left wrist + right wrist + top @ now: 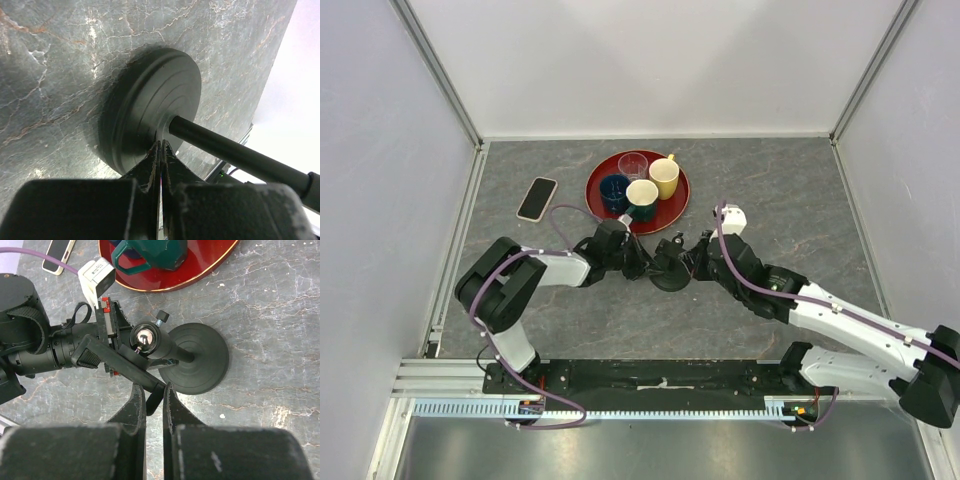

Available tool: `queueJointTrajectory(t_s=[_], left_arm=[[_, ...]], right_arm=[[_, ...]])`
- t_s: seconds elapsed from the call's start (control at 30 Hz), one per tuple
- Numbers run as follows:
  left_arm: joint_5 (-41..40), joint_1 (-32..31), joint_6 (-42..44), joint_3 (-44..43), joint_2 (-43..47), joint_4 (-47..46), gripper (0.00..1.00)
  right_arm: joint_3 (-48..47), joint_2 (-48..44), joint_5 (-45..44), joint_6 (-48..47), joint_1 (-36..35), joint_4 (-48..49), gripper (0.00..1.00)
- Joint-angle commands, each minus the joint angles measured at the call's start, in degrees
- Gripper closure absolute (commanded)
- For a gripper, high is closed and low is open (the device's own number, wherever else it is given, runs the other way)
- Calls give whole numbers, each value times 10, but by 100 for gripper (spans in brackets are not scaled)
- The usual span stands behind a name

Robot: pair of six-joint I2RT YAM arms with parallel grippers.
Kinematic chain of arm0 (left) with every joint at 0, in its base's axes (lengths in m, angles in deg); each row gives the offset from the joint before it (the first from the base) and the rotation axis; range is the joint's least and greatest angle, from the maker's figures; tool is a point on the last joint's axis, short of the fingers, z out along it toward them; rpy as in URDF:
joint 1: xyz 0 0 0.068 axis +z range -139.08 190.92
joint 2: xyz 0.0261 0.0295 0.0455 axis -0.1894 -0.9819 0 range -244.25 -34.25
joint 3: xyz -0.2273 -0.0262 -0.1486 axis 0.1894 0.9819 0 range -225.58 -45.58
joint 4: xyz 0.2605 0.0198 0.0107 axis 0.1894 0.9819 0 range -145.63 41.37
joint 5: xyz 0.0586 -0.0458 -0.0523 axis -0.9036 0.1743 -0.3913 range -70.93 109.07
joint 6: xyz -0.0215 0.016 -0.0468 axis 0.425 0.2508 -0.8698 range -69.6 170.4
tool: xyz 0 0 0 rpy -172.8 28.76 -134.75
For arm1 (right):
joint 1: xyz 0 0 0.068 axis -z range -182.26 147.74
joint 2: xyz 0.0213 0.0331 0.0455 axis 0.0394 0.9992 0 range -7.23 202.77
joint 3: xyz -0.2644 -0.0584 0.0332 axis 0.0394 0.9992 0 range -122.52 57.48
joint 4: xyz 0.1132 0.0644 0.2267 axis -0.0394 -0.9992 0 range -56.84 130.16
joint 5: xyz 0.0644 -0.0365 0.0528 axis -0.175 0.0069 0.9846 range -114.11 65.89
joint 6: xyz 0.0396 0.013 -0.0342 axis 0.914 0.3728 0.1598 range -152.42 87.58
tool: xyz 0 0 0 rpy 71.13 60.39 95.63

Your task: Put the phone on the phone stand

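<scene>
The phone [536, 198] lies flat, dark screen up, on the grey table left of the red tray; its end also shows in the right wrist view [57, 252]. The black phone stand [670, 272] sits mid-table between both grippers, with its disc base [200, 357] on the table and its rod pointing up. My left gripper [161, 146] is shut, and its tips rest against the disc base [155, 105]. My right gripper [155, 390] is shut on the end of the stand's flat black cradle arm [125, 365]. In the top view, the left gripper [648, 268] and right gripper [692, 254] flank the stand.
A red round tray [672, 208] behind the stand holds a clear glass [632, 165], a yellow cup [665, 177], a dark blue cup [614, 192] and a green cup [642, 198]. White walls enclose the table on three sides.
</scene>
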Motion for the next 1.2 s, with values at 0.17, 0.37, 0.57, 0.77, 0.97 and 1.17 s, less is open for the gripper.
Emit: queueJointTrajectory(t_s=[0.17,0.37,0.57,0.77,0.97,1.17], left_arm=[[-96,-3,11,-10,-36,138,98],[-109,-2,17,-11,-48,164,98],[-127,-3,21,-12,-50,178,98],[-127,-3,27,-19,-48,183,98],[-117,-3,39,-22,-19,183,98],[-81,-3,67,11,60,124,95]], right_arm=[[-140,55,-51,-79,-9,-115,100],[-198,102,-95,-95,-22,-204,100],[-243,115,-164,-86,-46,-261,100],[-245,122,-151,-87,-47,-249,100],[-214,101,-146,-80,-47,-219,100],[-182,79,-138,-69,-47,-198,52]])
